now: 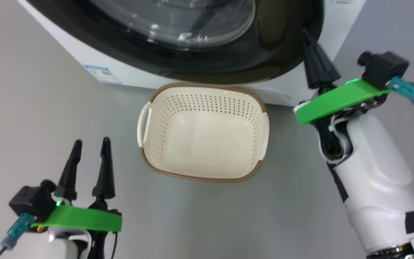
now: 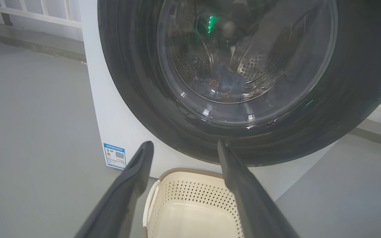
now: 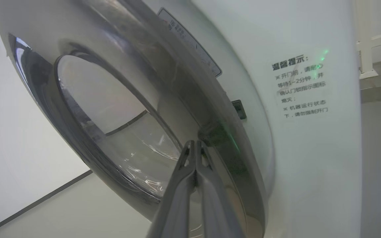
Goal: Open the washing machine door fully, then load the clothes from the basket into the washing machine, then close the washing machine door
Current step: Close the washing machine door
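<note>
At washing machine door (image 1: 228,70) rim: right claw (image 3: 195,143) closed.

Jaws pressed together, the right gripper (image 3: 195,143) points at the rim of the washing machine door (image 3: 111,99).

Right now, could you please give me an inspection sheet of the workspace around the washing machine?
Surface: grey floor, smooth.
Job's things: basket empty; clothes lie inside the washing machine, behind the glass; washing machine door shut or nearly so, latch not discernible.
Clutter: nothing seen.
Grippers: left gripper open above the floor, left of the basket; right gripper shut, tips at the door's rim.
Cables: teal-plugged cable at the right wrist, another at the left.
Surroundings: white railing; blue label and notice sticker on the machine.
</note>
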